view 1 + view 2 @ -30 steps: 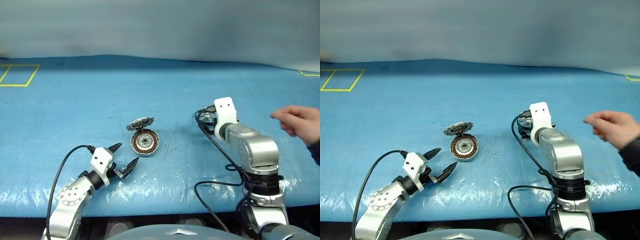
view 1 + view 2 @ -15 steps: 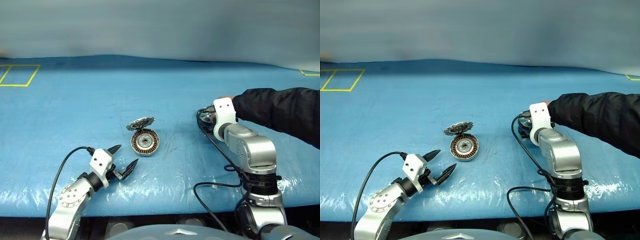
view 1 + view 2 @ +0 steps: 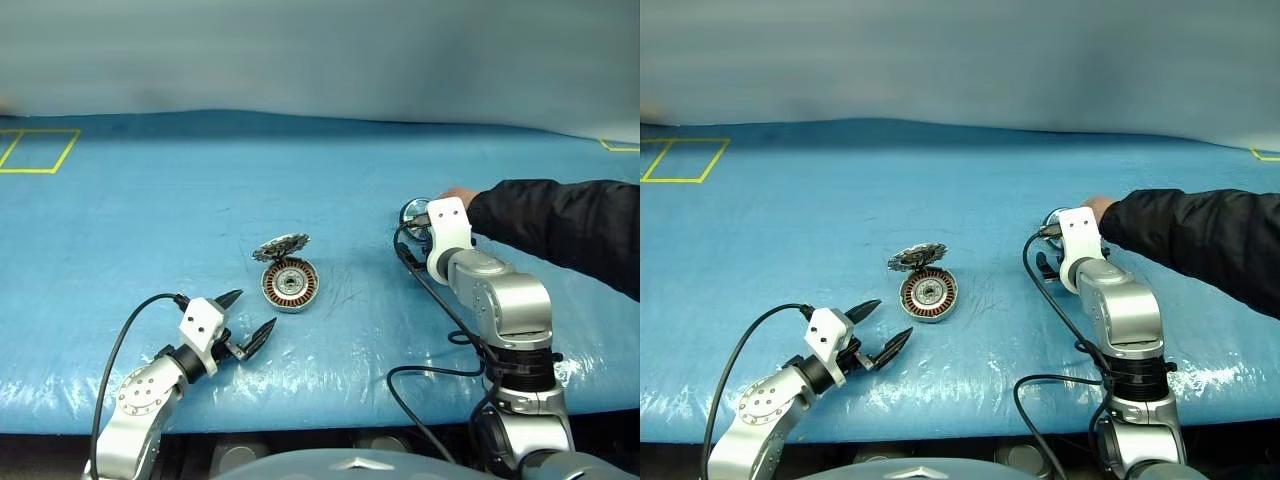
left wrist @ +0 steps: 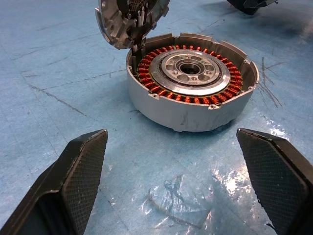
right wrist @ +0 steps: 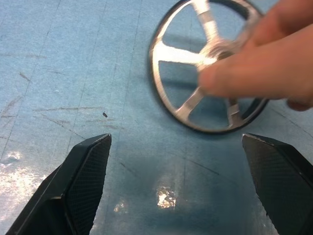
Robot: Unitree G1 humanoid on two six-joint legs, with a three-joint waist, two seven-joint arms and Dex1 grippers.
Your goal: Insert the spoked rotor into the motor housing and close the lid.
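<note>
**Op A:** Going left to right for you. My left gripper [image 3: 247, 318] hangs low over the blue table [image 3: 150, 220], fingers spread wide, nothing in them, and it hasn't budged in the last second. The motor housing [image 3: 290, 284] lies just beyond it, at about one o'clock from the fingertips, copper windings up and the centre bare. The lid [image 3: 281, 246] stands tilted, hinged to the housing's far rim at twelve o'clock, so it is open.

**Op B:** And the right side? Something has come in.

**Op A:** A person's hand [image 5: 254, 63], in a dark sleeve, has reached in from three o'clock; a second ago it was hovering well off to the right. Now its fingers are on the spoked rotor [image 5: 195, 63], which sits at twelve o'clock just ahead of my right gripper [image 5: 176, 181]. That gripper is splayed open too, empty, and hasn't moved.

**Op B:** Meaning?

**Op A:** I judge the rotor is being repositioned, so I wait. Nothing is inserted yet, and closing in now risks pinching fingers.
</note>
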